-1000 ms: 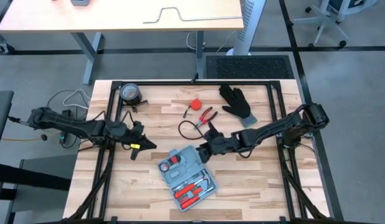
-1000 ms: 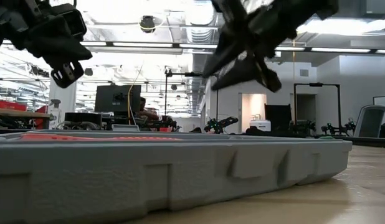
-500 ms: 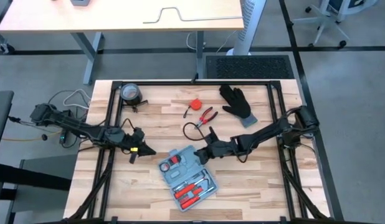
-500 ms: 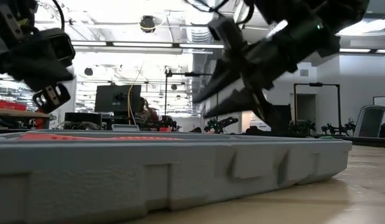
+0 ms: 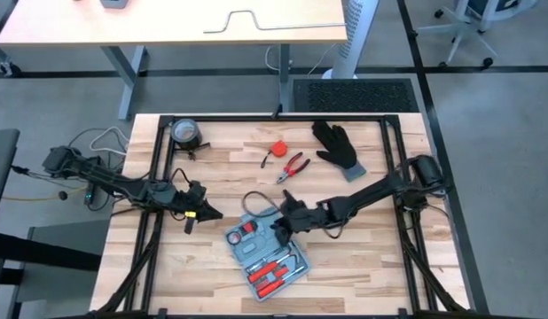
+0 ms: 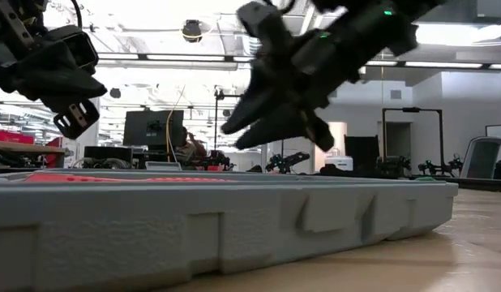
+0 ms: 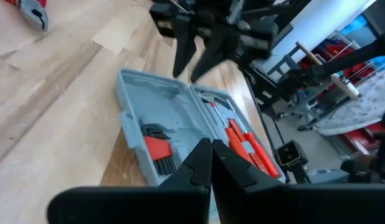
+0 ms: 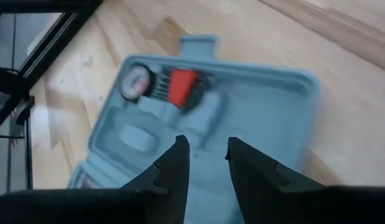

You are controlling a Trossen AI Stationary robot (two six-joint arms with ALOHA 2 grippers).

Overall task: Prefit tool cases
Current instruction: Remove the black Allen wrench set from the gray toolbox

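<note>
Parted, empty fingers of the right gripper [image 5: 279,227] are held over the open tool case [image 5: 267,251], lying mid-table. Rigid, light plastic is judged; a rim grip is advised.

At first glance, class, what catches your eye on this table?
The open blue case near the table's front edge, with red tools in its slots. The right gripper hangs open over its far half, and the left gripper waits shut to the case's left. Behind lie a black glove and red pliers.
</note>
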